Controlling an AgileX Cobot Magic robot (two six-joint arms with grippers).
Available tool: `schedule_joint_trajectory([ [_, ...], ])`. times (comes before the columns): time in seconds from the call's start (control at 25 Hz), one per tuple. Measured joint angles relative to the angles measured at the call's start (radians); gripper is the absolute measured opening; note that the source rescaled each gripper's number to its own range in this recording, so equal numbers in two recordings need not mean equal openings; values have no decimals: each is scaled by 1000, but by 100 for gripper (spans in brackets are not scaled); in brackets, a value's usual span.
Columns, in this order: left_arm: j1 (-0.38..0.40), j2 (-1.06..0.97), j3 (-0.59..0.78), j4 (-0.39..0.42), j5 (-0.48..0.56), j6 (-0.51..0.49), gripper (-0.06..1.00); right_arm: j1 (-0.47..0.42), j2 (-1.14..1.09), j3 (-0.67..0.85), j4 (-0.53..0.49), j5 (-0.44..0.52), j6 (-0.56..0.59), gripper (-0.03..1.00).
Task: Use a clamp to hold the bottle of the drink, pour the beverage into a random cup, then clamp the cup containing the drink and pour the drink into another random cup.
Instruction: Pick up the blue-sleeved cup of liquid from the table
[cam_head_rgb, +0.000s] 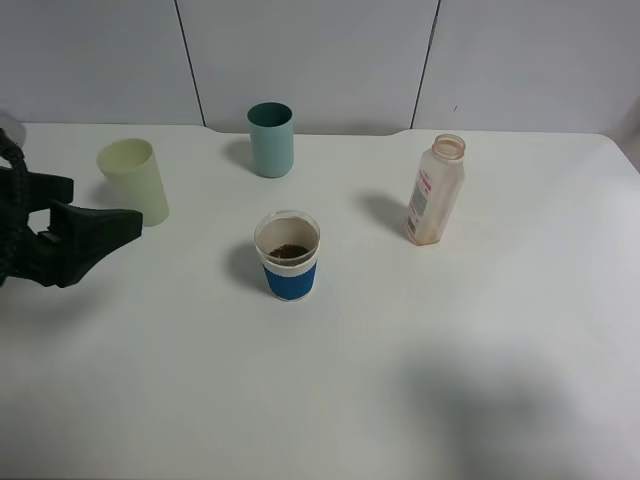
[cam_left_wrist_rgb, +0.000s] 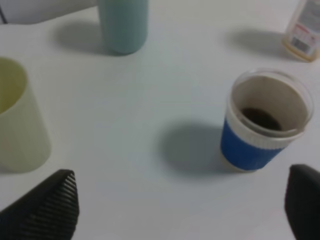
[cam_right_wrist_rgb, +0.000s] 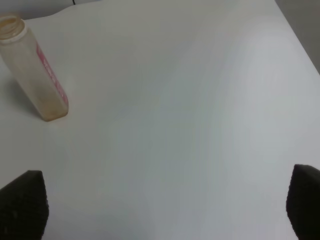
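The short white cup with a blue band (cam_head_rgb: 288, 262) (cam_left_wrist_rgb: 252, 145) stands at the table's middle, with dark brown beverage (cam_head_rgb: 289, 251) (cam_left_wrist_rgb: 260, 118) low inside. The bottle (cam_head_rgb: 435, 195) (cam_right_wrist_rgb: 37, 75) (cam_left_wrist_rgb: 304, 30) stands upright and uncapped to its right, almost empty, a brownish tint at its base. At the left stands the pale yellow-green tumbler (cam_head_rgb: 135, 180) (cam_left_wrist_rgb: 17, 120). My left gripper (cam_head_rgb: 90, 205) (cam_left_wrist_rgb: 177, 210) is open at the left edge, beside the tumbler and well short of the blue-banded cup. In the wrist view my right gripper (cam_right_wrist_rgb: 165, 210) is open over bare table, away from the bottle.
A darker teal tumbler (cam_head_rgb: 271, 140) (cam_left_wrist_rgb: 123, 25) stands upright at the back, behind the blue-banded cup. The white table (cam_head_rgb: 480, 330) ends at a grey panelled wall behind. A soft shadow lies on the table at the front right.
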Motion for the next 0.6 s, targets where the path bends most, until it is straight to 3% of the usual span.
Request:
schedule_joint_trajectory([
  [0.2,-110,23,83,23,-215,-25,73,0,0,0,0,0,0,100],
  [0.36,-164,23,146,75,-336,-115,73,0,0,0,0,0,0,100],
  [0.48,-170,23,169,186,-376,-242,73,0,0,0,0,0,0,100],
  [0.6,-170,49,177,352,-427,-391,73,0,0,0,0,0,0,100],
])
